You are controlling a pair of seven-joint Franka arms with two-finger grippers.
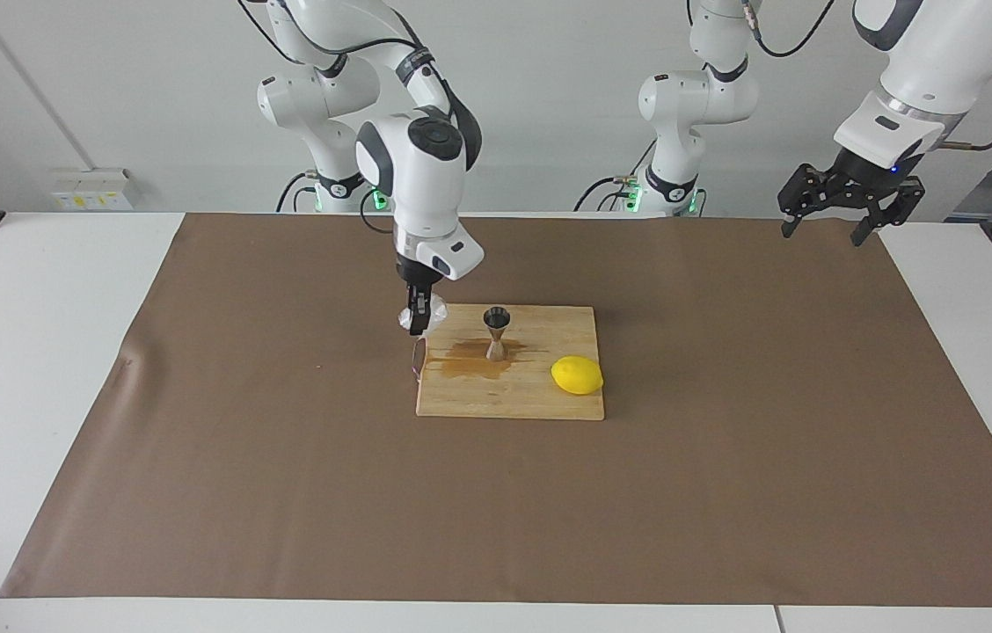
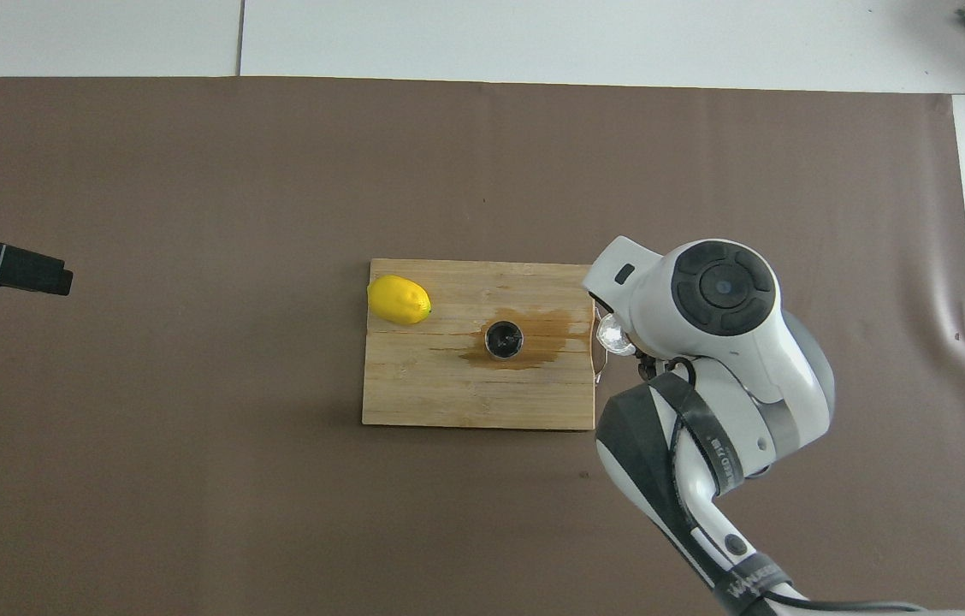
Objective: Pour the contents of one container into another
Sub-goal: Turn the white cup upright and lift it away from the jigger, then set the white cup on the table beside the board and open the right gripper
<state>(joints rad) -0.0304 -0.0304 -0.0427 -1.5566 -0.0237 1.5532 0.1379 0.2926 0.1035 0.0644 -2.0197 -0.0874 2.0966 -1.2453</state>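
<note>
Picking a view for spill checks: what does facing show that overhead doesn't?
Facing only: the right gripper shut on the glass cup over the board's handle end, the open left gripper waiting, and the jigger's hourglass side.
Overhead only: down into the jigger's dark mouth, and the brown puddle's full outline; the right arm hides its gripper.
Both: cutting board, lemon, puddle, cup.
</note>
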